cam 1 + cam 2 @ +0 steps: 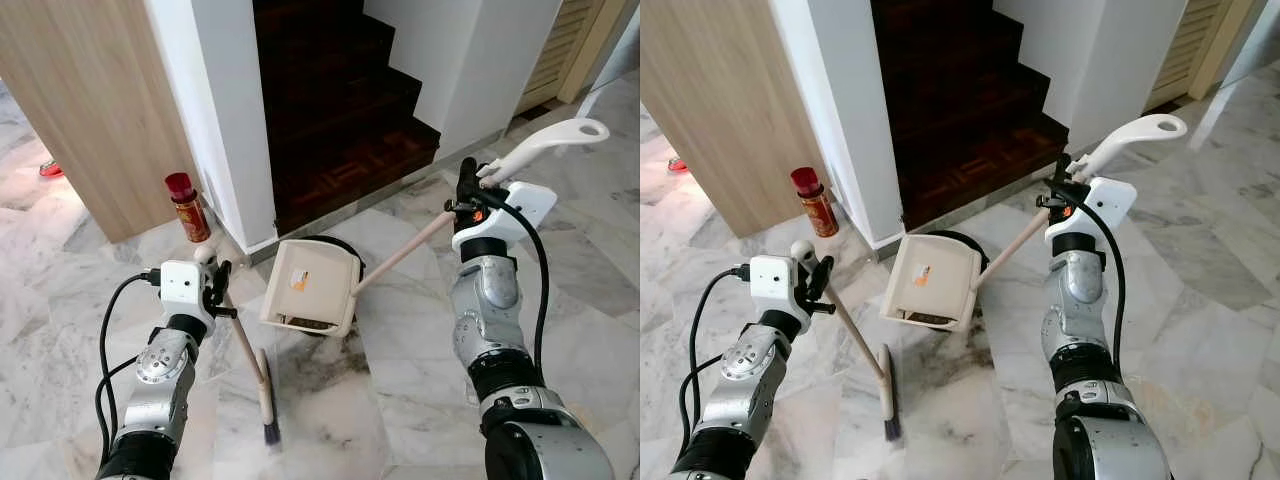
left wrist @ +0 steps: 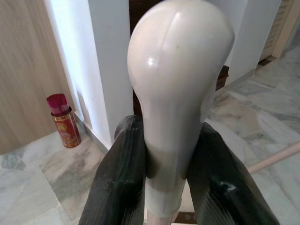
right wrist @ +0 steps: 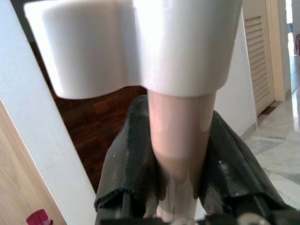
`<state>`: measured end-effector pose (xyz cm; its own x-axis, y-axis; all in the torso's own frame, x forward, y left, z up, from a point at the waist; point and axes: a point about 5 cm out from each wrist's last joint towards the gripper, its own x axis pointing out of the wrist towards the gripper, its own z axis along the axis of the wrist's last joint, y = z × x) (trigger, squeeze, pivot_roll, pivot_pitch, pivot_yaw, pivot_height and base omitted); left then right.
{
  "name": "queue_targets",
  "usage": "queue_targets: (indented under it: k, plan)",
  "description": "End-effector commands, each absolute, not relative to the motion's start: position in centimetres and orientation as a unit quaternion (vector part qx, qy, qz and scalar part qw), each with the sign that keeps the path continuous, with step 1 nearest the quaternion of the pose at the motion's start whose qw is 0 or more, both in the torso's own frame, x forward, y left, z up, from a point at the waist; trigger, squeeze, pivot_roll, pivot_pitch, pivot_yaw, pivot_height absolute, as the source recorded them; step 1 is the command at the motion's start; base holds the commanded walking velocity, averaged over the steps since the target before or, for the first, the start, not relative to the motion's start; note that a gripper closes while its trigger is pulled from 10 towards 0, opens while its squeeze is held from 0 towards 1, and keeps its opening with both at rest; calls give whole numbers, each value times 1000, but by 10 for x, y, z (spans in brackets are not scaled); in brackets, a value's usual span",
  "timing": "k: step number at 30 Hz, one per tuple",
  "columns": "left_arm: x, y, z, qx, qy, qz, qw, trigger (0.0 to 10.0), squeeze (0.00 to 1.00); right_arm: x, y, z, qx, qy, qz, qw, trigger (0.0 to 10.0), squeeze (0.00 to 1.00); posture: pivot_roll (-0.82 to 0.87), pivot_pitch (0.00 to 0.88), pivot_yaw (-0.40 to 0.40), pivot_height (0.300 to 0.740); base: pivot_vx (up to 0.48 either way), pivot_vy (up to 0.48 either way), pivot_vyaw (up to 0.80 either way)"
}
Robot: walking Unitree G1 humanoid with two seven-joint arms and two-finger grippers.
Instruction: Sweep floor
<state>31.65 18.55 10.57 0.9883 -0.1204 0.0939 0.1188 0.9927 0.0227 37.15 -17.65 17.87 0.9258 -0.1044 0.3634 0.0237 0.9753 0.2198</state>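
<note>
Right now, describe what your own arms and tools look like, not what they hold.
Both arms are jointed silver metal with black segments. The left arm carries a white boxy wrist housing with a looping black cable. The right arm has the same white housing, an orange-red light and a long black cable. Left tool and right tool each have two long black fingers.

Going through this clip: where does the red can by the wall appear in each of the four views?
Left eye view: red can stands on the marble floor, upper left, between wood panel and white wall corner.
Right eye view: same can, upper left, beside that corner.
Left wrist view: can at left, behind the broom handle the left gripper clamps.
Right wrist view: only a red top at the lower edge, probably the can.
Shared landmark: the white wall corner.
</note>
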Motion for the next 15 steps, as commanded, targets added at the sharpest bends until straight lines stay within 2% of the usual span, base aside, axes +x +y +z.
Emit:
queue_targets:
  k: [1,3,15]
  plan:
    - [318,185,117,14,-75,-63,995,10000,0,372,-176,194,110,-223,-32,968,10000,0,50,69,-5,740,0,0,0]
    - [318,185,117,14,-75,-63,995,10000,0,372,-176,194,111,-221,-32,968,10000,0,49,69,-5,740,0,0,0]
    - [318,185,117,15,-76,-63,995,10000,0,372,-174,194,113,-218,-29,969,10000,0,49,67,-6,740,269,0,0]
